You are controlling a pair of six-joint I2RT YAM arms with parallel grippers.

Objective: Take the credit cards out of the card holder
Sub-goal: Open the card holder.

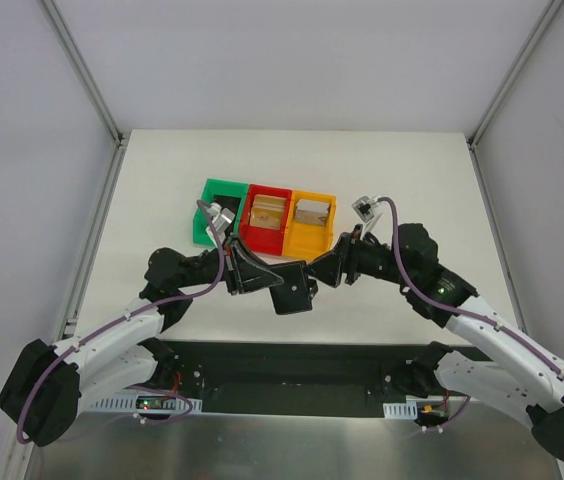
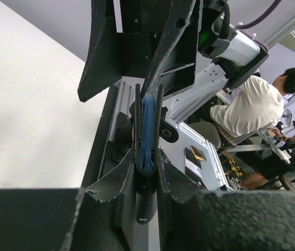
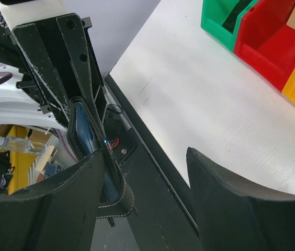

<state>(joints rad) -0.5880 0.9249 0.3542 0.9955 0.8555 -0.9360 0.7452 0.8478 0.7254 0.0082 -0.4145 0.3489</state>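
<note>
left pincer (image 2: 147, 170) grips card holder (image 2: 148, 123) | edge-on, contents hidden

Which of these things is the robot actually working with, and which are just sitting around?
In use: card holder, clamped in left gripper; right gripper, open beside it; tan cards, lying in two bins.
Just sitting: green bin, red bin, orange bin.

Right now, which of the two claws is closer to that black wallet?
Left. The left gripper is clamped shut on the card holder, so they touch. The right gripper sits opposite with its jaws apart, one finger alongside the card holder; whether it touches, I cannot tell.
</note>
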